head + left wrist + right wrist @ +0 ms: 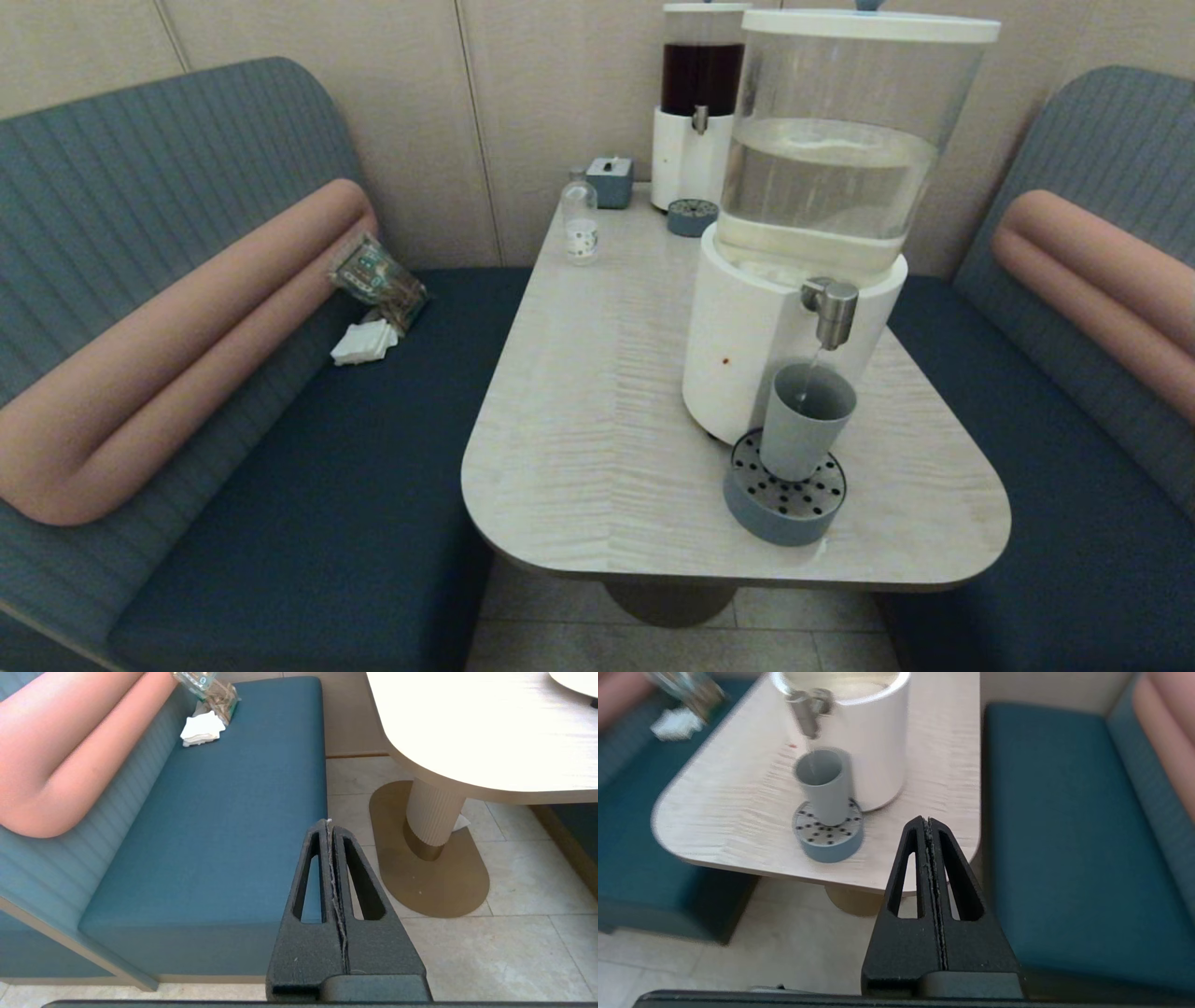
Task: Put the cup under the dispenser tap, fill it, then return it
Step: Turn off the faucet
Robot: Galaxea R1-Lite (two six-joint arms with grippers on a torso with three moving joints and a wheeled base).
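The grey-blue cup (pixel 805 422) stands upright on the round perforated drip tray (pixel 784 513), directly below the steel dispenser tap (pixel 831 310). A thin stream runs from the tap into the cup. In the right wrist view the cup (pixel 825 785) sits on the tray (pixel 829 842) under the tap (pixel 809 707). My right gripper (pixel 927 820) is shut and empty, below and off the table's near right corner, well away from the cup. My left gripper (pixel 329 822) is shut and empty, held up in front of the left bench. Neither arm shows in the head view.
The large white-based dispenser (pixel 798 243) stands on the light wooden table (pixel 597 392). At the table's back stand a dark-red-liquid dispenser (pixel 695 103), a small clear bottle (pixel 580 224) and a grey box (pixel 611 179). Blue benches flank the table; a packet and napkins (pixel 366 341) lie on the left one.
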